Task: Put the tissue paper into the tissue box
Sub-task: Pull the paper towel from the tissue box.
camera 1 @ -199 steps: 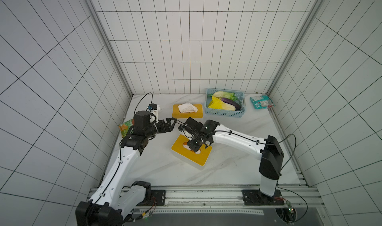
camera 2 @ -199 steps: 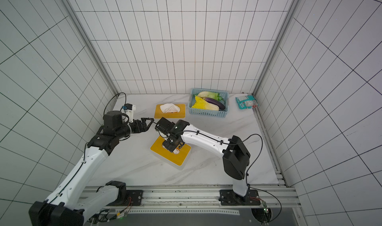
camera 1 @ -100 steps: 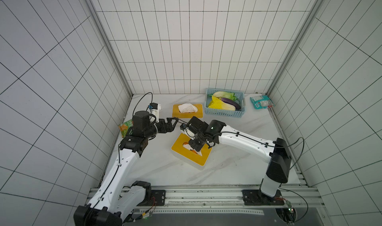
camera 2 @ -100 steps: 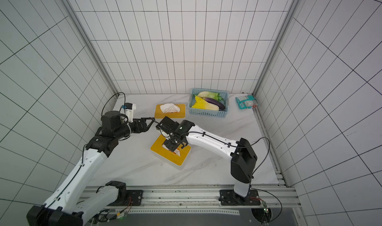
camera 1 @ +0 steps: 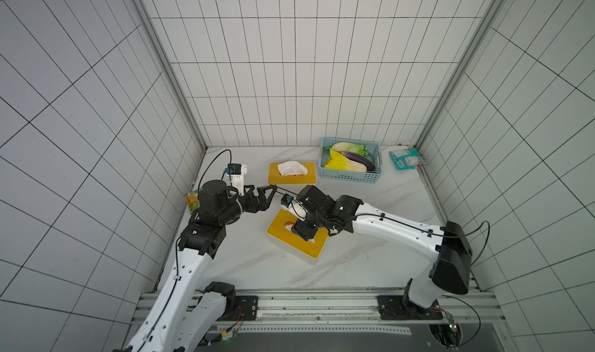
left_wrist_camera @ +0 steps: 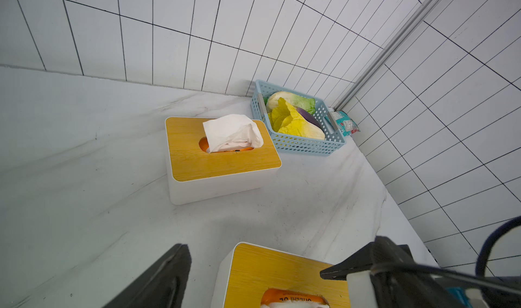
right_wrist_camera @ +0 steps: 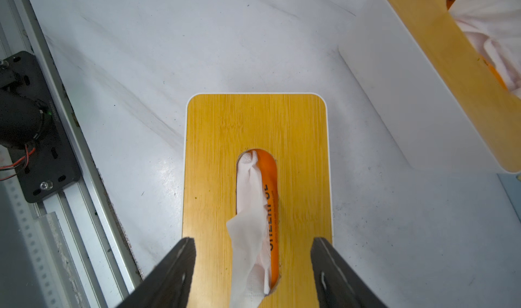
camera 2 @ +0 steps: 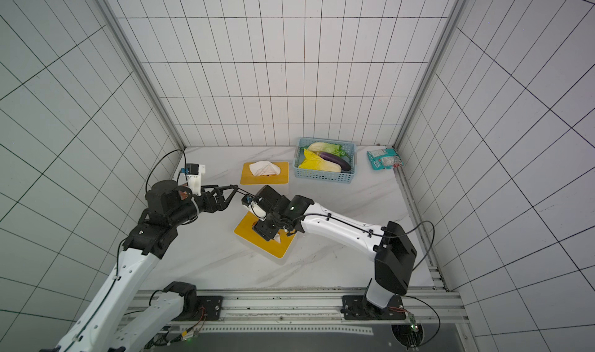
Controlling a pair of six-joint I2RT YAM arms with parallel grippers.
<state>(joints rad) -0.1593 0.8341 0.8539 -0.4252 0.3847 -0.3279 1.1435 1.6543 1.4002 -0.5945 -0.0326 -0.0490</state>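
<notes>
**Top views.** The tissue box [camera 1: 310, 249] stands near the middle of the table [camera 1: 354, 270]. Its long axis runs from 10 o'clock to 4 o'clock. The right gripper [camera 1: 294, 229] hangs over the lid, pointing down at the slot, and hides most of it. The left gripper [camera 1: 269, 197] hovers at the box's 10 o'clock, clear of it, with jaws spread wide and nothing between them. A second box [camera 1: 277, 178] sits at 12 o'clock with a crumpled tissue [camera 1: 291, 168] standing out of it. A blue basket [camera 1: 349, 177] of vegetables sits at 1 o'clock. A snack packet [camera 1: 408, 159] lies at 2 o'clock in the far corner. Both top views show the same layout.

**Left wrist view.** The second box [left_wrist_camera: 191, 157] lies ahead of the gripper, just beside the basket [left_wrist_camera: 304, 147]. Its tissue leans toward the basket. One corner of the tissue box [left_wrist_camera: 253, 270] lies below the gripper. Two dark fingers show.

**Right wrist view.** The tissue paper [right_wrist_camera: 249, 196] lies in the lid's slot as a long twisted strip. Its long axis runs along the slot and along the box's length, pointing straight away from the gripper. The far end is tucked inside, beside an orange pack. The near end drapes out over the slot's edge onto the lid. The two fingers [right_wrist_camera: 180, 264] stand apart on either side of the strip, touching neither it nor each other. The gripper holds nothing.
</notes>
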